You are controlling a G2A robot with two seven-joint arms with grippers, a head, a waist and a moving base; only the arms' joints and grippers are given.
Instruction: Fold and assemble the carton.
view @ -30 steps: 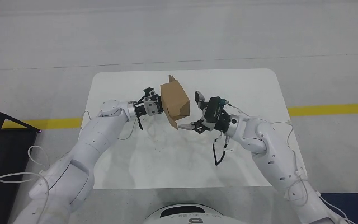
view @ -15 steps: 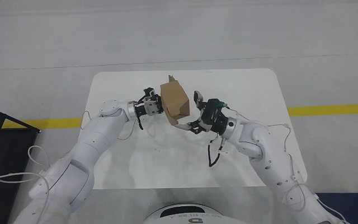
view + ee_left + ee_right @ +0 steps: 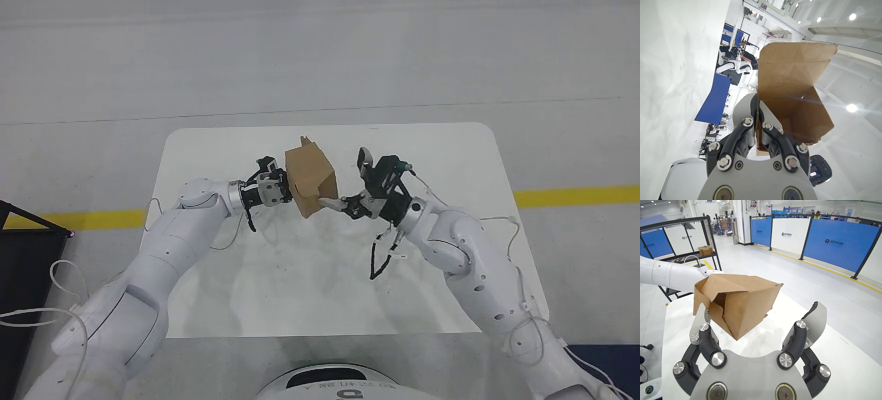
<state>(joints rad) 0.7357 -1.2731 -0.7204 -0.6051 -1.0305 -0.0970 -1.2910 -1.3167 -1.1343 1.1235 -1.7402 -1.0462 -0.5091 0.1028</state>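
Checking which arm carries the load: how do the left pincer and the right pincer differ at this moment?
The left pincer is shut on a wall of the carton; the right pincer is open and grips nothing. The left pincer sits at one side of the carton, the right pincer at the opposite side, with one finger close by a lower flap. Both face the carton above the white table.

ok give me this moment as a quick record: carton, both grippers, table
table: white, rounded corners
carton: brown cardboard, partly formed, end flaps not folded shut, held clear of the table
left gripper: shut on the edge of one carton wall
right gripper: open, beside the carton, one finger at a lower flap; contact unclear
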